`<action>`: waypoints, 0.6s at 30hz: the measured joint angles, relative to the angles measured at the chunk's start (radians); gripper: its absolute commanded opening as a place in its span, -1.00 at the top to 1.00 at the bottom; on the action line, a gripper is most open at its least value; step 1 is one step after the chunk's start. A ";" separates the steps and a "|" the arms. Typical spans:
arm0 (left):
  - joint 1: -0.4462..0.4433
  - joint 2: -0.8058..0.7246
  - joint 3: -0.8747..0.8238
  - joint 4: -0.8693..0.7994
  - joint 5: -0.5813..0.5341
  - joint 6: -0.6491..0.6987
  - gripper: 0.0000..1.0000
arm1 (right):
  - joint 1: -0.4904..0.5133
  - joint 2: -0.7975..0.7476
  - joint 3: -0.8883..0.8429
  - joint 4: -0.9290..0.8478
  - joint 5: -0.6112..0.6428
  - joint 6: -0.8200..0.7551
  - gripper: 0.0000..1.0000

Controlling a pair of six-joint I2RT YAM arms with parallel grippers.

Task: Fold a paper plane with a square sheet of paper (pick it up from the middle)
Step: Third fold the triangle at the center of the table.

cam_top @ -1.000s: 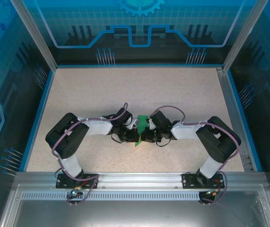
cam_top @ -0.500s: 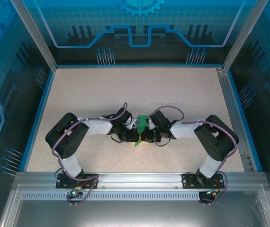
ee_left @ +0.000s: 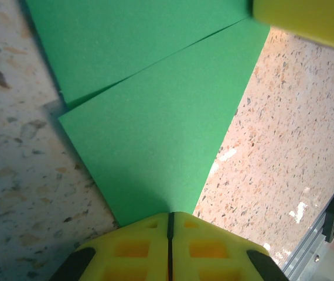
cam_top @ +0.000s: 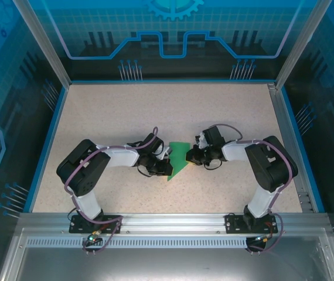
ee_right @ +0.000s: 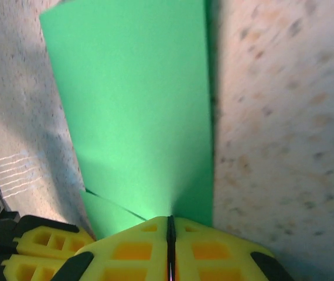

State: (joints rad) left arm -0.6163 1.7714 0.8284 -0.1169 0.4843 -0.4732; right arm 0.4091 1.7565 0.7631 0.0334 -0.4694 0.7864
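My left gripper (ee_left: 169, 218) is pinched shut on a narrow corner of the green sheet of paper (ee_left: 155, 134), and my right gripper (ee_right: 169, 222) is clamped just as tight on its other side, the sheet lying mid-way across the table (cam_top: 114, 117) between them. I'd call it partway: flaps overlap and one end tapers, no ridge or wings yet, and there's no writing I can read

No lettering, numbers or brand marks legible anywhere.

Back panel (cam_top: 96, 29): printed gear emblem (cam_top: 173, 7) at top centre, with blue circuit-style lines below it. Graphic only, no words.

Paper (cam_top: 177, 159): plain green and blank on every face seen from the wrist cameras.
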 measured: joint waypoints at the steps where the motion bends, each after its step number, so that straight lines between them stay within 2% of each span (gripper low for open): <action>1: 0.000 0.000 0.000 0.000 0.000 0.000 0.82 | -0.006 -0.002 0.006 -0.011 0.010 -0.008 0.78; 6: 0.000 0.000 0.000 0.000 0.000 0.000 0.82 | -0.011 -0.032 0.011 -0.034 0.034 -0.027 0.74; 11: 0.000 0.000 0.000 0.000 0.000 0.000 0.81 | 0.054 -0.068 0.037 -0.043 0.039 -0.029 0.73; 18: 0.000 -0.001 0.003 -0.004 0.001 -0.001 0.78 | 0.125 0.003 0.072 -0.037 0.047 -0.027 0.82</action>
State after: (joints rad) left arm -0.6163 1.7702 0.8314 -0.1211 0.4850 -0.4740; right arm 0.5339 1.7596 0.8349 -0.0040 -0.4221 0.7593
